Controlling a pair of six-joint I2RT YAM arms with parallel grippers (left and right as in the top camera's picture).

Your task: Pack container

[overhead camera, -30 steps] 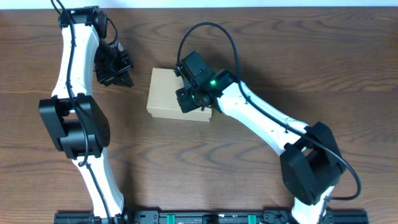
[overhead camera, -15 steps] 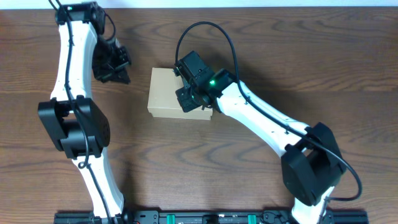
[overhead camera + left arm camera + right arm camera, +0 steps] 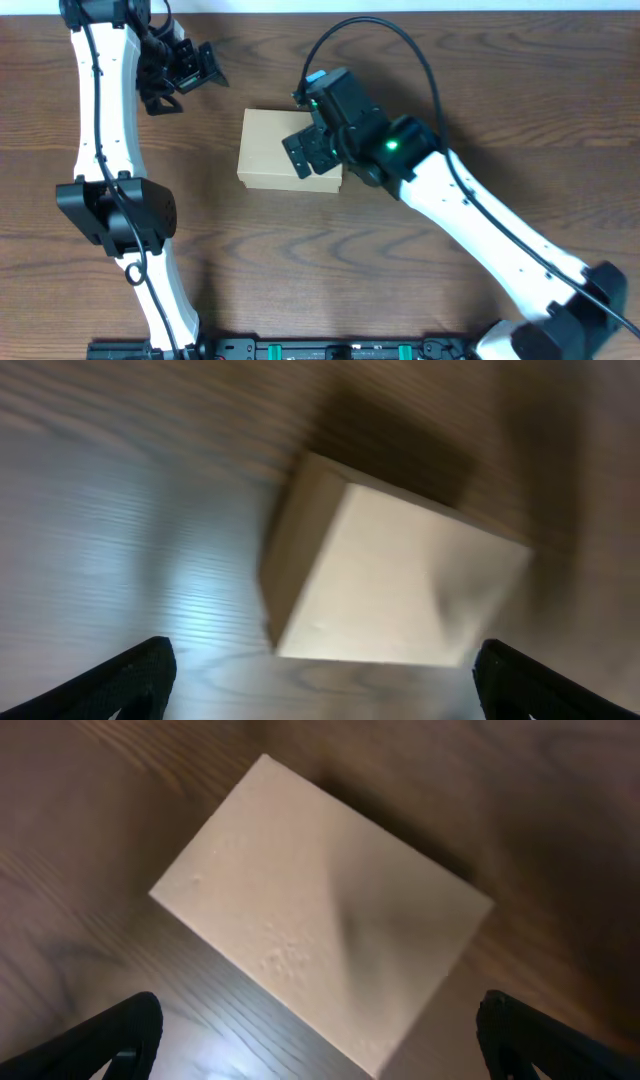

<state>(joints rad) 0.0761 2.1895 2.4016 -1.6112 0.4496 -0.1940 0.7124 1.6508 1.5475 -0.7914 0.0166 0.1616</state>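
Note:
The container is a plain tan cardboard box with its lid down, lying on the wooden table left of centre. My right gripper hovers over its right end, open, and the box fills the right wrist view beyond the spread fingers. My left gripper stands open at the far left, apart from the container. In the blurred left wrist view the box lies ahead of the wide-apart fingers, with only bare table between them.
The table's far edge runs along the top, close behind the left gripper. A black rail with the arm bases lines the near edge. The right arm crosses the table's right half.
Both grippers went from shut to wide open. The left gripper drew back toward the far edge, away from the box. The right gripper rose and shifted slightly right.

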